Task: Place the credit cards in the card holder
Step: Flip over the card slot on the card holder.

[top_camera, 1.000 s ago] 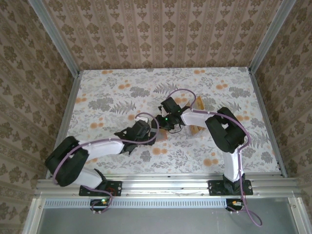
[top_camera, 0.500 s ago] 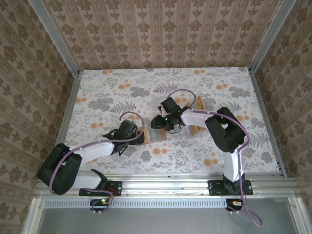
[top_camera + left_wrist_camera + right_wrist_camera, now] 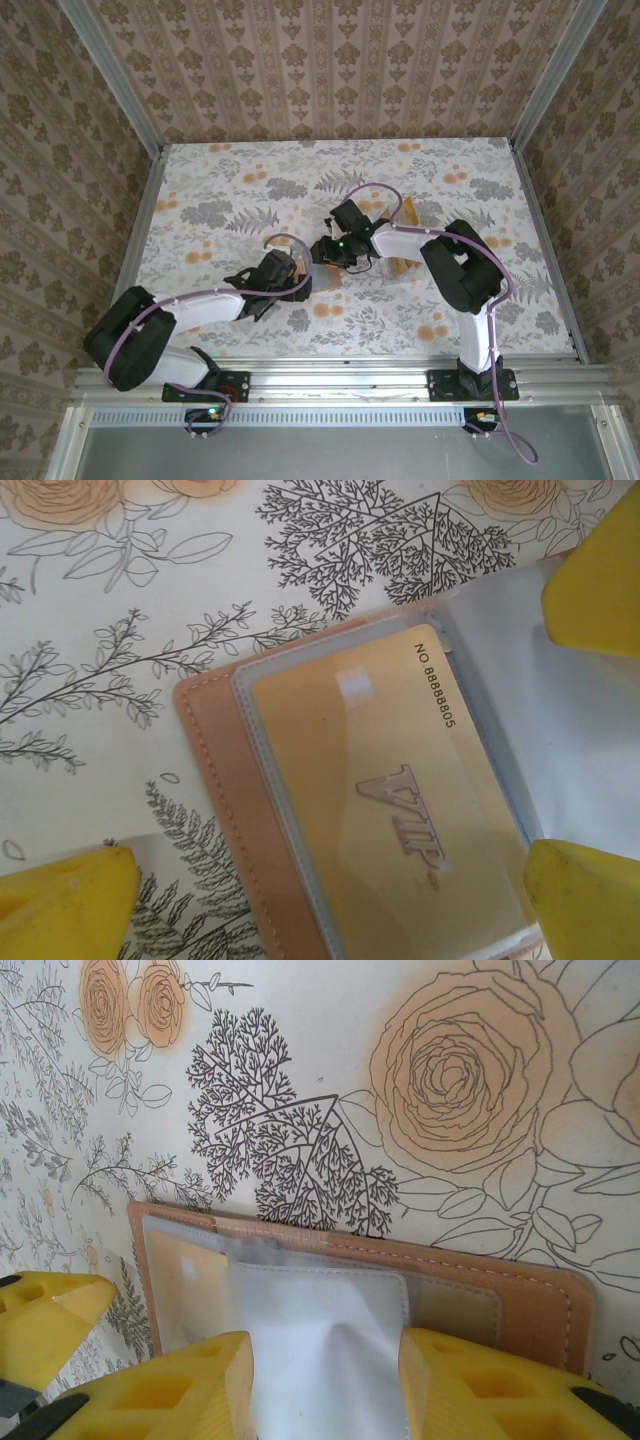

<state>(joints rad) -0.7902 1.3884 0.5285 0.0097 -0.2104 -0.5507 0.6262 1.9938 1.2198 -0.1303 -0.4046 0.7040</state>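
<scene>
The card holder point(image 3: 215, 790) lies open on the flowered table, its salmon leather edge point(image 3: 520, 1285) showing beside the grey lining. A gold credit card point(image 3: 400, 810) marked VIP sits under a clear sleeve on its left half. My left gripper point(image 3: 330, 885) hovers open just above that half, yellow fingers point(image 3: 60, 905) wide on either side. My right gripper point(image 3: 325, 1395) is part open around a raised, buckled clear sleeve point(image 3: 320, 1330) of the holder. In the top view the two grippers meet at the holder point(image 3: 325, 275). Loose cards point(image 3: 405, 266) lie beside the right forearm.
Another tan card point(image 3: 411, 210) lies behind the right arm. The right gripper's yellow finger point(image 3: 600, 570) crowds the left wrist view's upper right corner. Metal rails point(image 3: 150, 210) and wallpapered walls border the table. Bare tabletop lies at the back left point(image 3: 230, 180).
The left gripper drew back to the left, away from the holder, then came right again over it. The right gripper stayed put, part open around the sleeve.
</scene>
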